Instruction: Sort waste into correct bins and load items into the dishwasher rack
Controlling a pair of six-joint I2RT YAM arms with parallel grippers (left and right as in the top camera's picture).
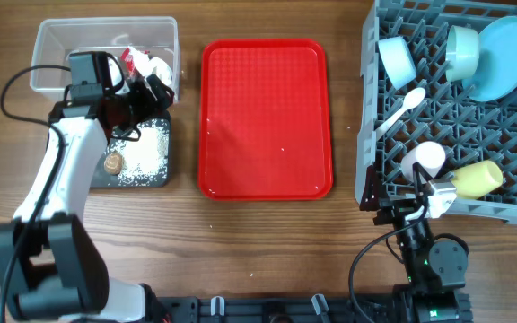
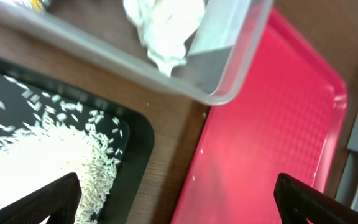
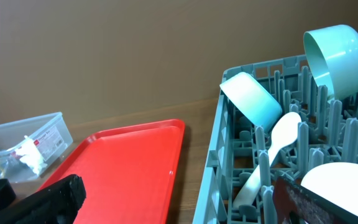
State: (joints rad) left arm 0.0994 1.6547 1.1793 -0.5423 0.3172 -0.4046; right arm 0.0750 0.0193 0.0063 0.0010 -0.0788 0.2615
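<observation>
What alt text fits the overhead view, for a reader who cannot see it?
A grey dishwasher rack at right holds a pale-blue bowl, a pale-green bowl, a plate, a spoon, a white cup and a yellow cup. A red tray lies mid-table; at left, a clear tub with paper scraps sits beside a black tray of rice, the left arm above them.

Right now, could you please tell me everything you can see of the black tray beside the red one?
The black tray is a shallow rectangle with rounded corners and a low rim, apparently plastic. It lies flat on the wooden table, just in front of the clear tub and left of the red tray, with bare wood separating it from the latter. White rice grains are heaped and scattered across it, and a small brown round bit lies beside them. The left arm hides its left edge.
</observation>
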